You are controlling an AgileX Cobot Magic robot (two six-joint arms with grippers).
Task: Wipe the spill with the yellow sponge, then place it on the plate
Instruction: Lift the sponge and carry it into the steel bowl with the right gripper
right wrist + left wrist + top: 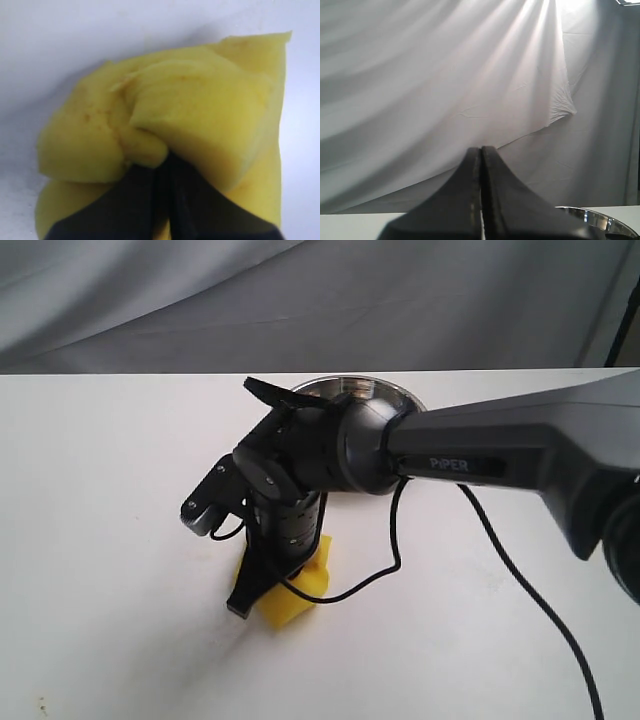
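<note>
Wiping is seemingly being carried out: the left gripper (481,155) is being shown pressed together, empty; the yellow sponge (283,612) is being pinched by the right gripper (162,175) and pressed onto the bench (100,490) mid-front. No spill is being shown; placement on the plate (375,392), at the back edge, is being awaited.

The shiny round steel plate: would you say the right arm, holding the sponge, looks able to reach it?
Likely yes: the right hand, shut on the thick yellow foam sponge, sits near the shiny steel plate, and nothing visible lies between them.
</note>
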